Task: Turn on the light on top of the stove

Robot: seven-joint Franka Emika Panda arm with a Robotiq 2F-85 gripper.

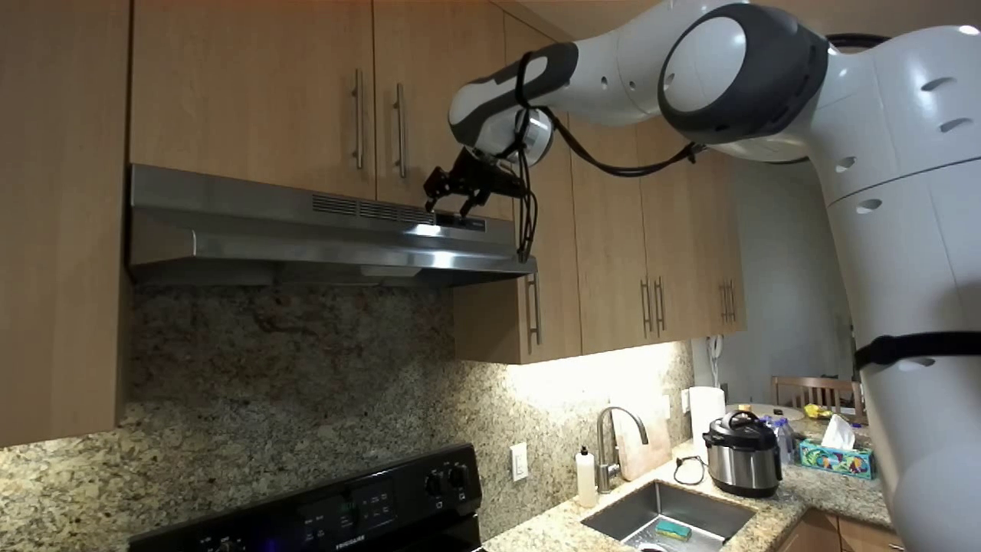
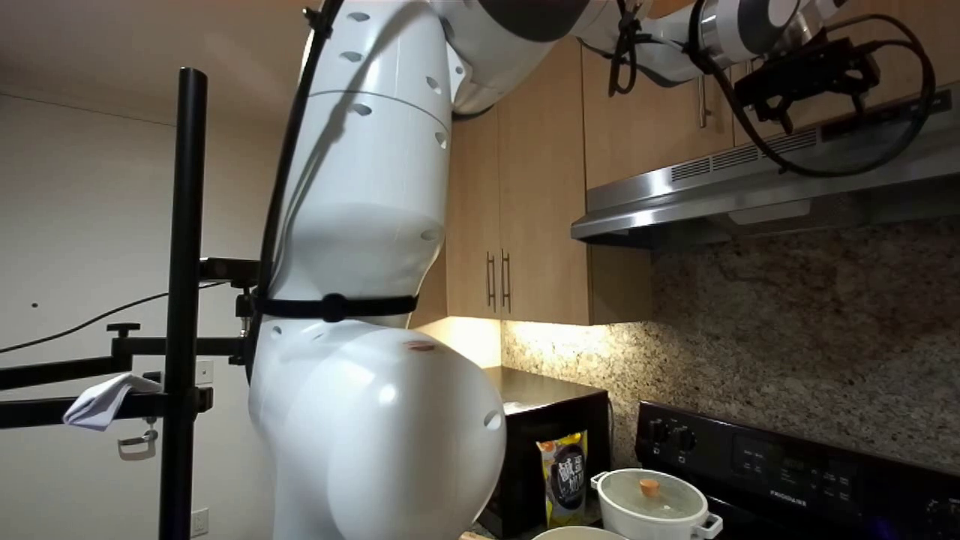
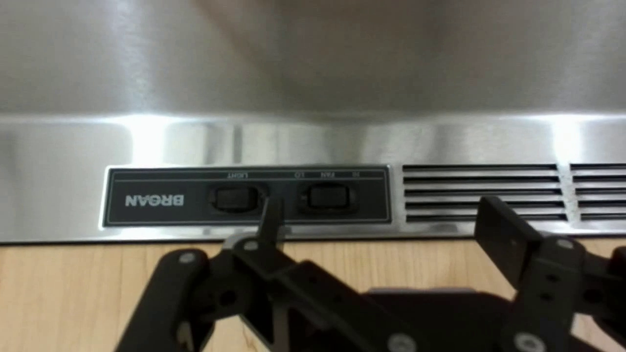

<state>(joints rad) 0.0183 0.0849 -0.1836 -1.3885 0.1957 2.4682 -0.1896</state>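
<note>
"Two black fingers [image 3: 501, 234] of the Robotiq gripper [image 3: 381, 210] stand well apart, holding nothing; in the wrist view, the LIGHT switch [image 3: 236, 199] lies at nine o'clock from their gap, just beside one fingertip [image 3: 271, 220]; touching or not, I cannot tell."

"Which step is that?"

"Lining up, I judge; the next move likely calls for a small shift toward nine o'clock, then a gentle press, sparing the FAN switch [image 3: 328, 196] just right of LIGHT."

"Where is the light [image 1: 391, 271]?"

"Under the stainless-steel range hood [image 1: 322, 238], at nine o'clock in an exterior view; it looks unlit; the black Frigidaire stove [image 1: 329, 510] sits at seven, the sink [image 1: 697, 498] at five, a pressure cooker [image 1: 743, 456] at four on granite countertop [image 1: 552, 527]; wood cabinets [image 1: 253, 92] span ten to twelve."
</note>
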